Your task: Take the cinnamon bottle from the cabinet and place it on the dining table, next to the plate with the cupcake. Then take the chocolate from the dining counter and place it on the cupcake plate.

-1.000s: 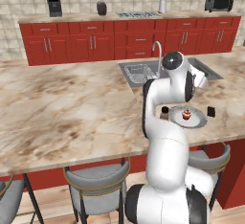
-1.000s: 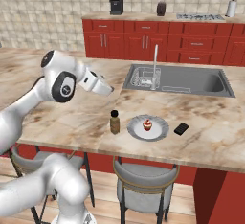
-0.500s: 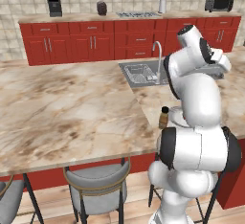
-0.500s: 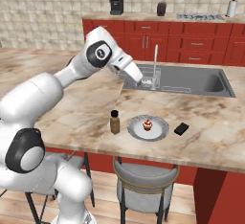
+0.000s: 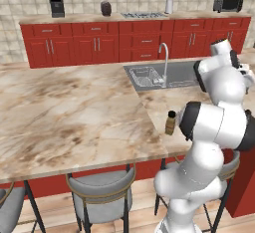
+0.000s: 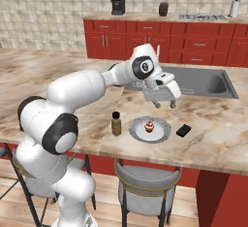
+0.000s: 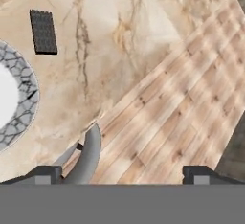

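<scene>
Since half a second ago the arm has swung further out over the marble top, carrying the gripper to a spot high up to the side of the plate; the bottle, plate and chocolate lie where they did.

Nearest: grey round-backed stools stand at the red base of the dining table, over a wood-plank floor.

On the beige, brown-veined top, near its front edge: the cinnamon bottle, upright, tan body and black cap, just beside the plate and apart from it. The cupcake, red wrapper and light top, sits about mid-plate. The chocolate, a dark flat block, lies on the marble just beyond the plate's other side, not touching it.

High up near the table's front edge, to the side of the plate: the gripper, off the surface, holding nothing; fingers stand spread, tips far apart in the hand view.

Farther: a steel sink with curved faucet set into the top. Beyond, red base cabinets under a counter bearing a coffee machine, a cooktop, a paper-towel roll and a toaster oven; red wall cabinets along the upper edge.

View differences: in the left base view the arm's body covers plate, cupcake and chocolate, leaving the bottle showing. The hand view gives the chocolate beside the plate's patterned rim, plus a stool back over the floor.
</scene>
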Tool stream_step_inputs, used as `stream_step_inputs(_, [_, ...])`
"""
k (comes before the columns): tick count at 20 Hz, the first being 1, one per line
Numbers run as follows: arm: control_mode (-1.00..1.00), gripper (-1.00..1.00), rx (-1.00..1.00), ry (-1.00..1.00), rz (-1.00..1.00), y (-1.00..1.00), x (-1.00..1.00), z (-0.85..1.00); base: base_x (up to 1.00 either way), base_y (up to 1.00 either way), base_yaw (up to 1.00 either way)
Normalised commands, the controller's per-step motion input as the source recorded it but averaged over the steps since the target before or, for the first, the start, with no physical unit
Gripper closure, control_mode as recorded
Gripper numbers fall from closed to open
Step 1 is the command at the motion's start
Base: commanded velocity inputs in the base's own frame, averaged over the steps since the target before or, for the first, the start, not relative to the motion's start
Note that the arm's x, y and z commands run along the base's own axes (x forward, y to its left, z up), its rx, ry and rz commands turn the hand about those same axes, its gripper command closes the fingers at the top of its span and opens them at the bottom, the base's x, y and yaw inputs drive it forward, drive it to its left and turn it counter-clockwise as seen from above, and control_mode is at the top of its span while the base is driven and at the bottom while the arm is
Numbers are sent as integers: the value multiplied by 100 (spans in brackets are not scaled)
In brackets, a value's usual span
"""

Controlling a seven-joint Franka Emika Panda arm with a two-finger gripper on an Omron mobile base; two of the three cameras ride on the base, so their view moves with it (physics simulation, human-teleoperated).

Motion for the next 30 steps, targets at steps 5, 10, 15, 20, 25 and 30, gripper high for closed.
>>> stream_step_inputs(5, [-100,-100,23,-32,31,-69,6,-39,0,0,0])
stream_step_inputs(10, [-100,-100,28,-31,21,-44,19,-45,0,0,0])
stream_step_inputs(15, [-100,-100,9,-12,7,-8,45,-56,0,0,0])
stream_step_inputs(20, [-100,-100,0,2,0,0,58,-57,0,0,0])
stream_step_inputs(25, [-100,-100,0,6,0,8,39,-47,0,0,0])
stream_step_inputs(30, [-100,-100,0,6,0,0,22,-19,0,0,0])
